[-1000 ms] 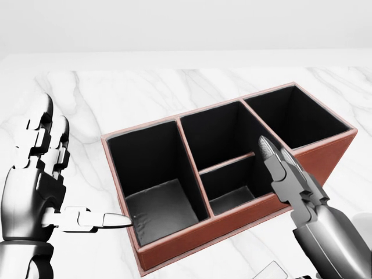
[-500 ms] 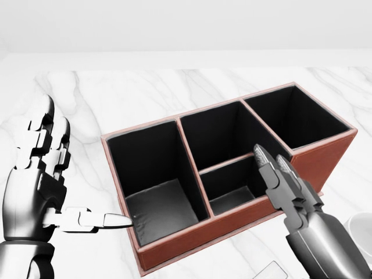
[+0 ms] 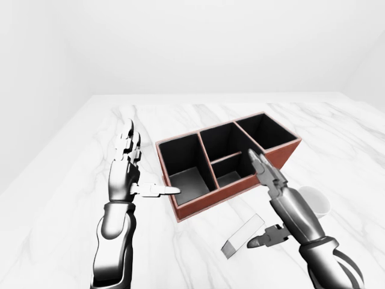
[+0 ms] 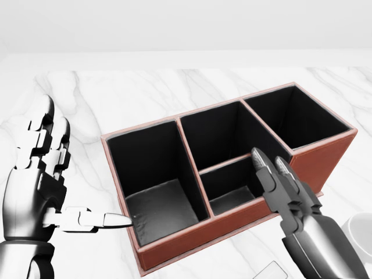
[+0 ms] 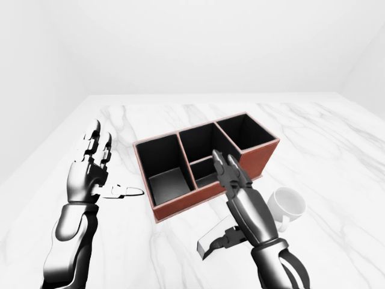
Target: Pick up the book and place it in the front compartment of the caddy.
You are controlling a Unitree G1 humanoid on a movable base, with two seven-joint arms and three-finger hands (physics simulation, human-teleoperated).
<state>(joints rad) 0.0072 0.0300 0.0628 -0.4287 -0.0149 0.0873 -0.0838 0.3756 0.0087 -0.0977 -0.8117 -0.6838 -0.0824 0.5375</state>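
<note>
**Book flat on the marble, both hands empty**

The book (image 3: 243, 236) lies nearest, just below the caddy (image 3: 240, 188). Right hand (image 3: 274, 208) hovers over it, fingers together, thumb near the cover. A white mug (image 5: 287, 205) sits right. Left hand (image 3: 129, 174) is splayed beside the caddy's left wall.

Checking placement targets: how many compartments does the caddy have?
4. In the head view the caddy has one large compartment at left, a middle pair, upper and smaller lower, and one at right. None hidden.
</note>
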